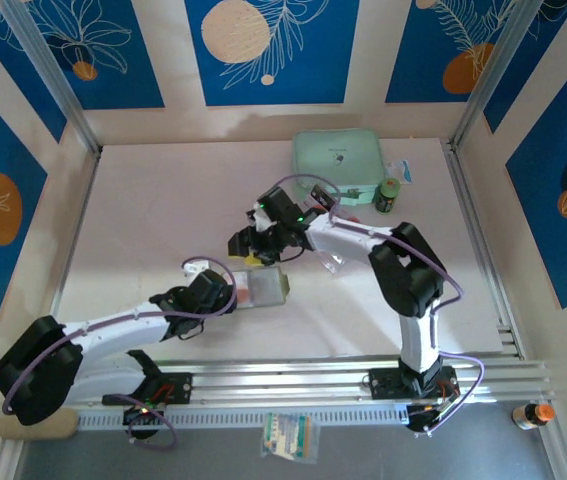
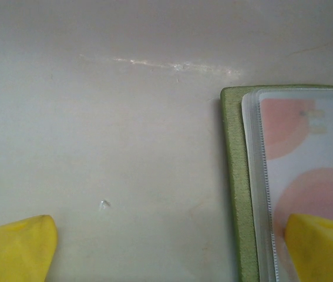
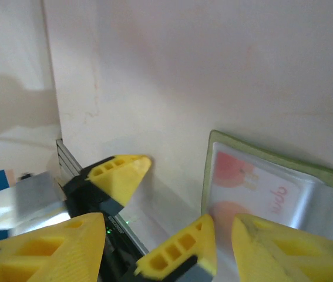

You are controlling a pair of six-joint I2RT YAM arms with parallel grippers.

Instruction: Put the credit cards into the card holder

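Crosswise, the open card holder (image 1: pixel 268 287) lies flat; left jaws spread wide, right jaws parted.

Robotics test cell, most likely in a research lab: a left arm (image 1: pixel 113 335) and a right arm (image 1: pixel 408 280), both black and white, stand bolted to a slotted aluminium rail (image 1: pixel 293 378) at the near edge of a pale bench (image 1: pixel 163 200). Aluminium posts (image 1: pixel 58 75) frame the work space, which is walled by panels (image 1: pixel 273 50) printed with white leaves and orange discs on blue. Purple cables (image 1: pixel 460 288) loop along the arms, and a green light (image 1: pixel 262 208) glows on the right one.
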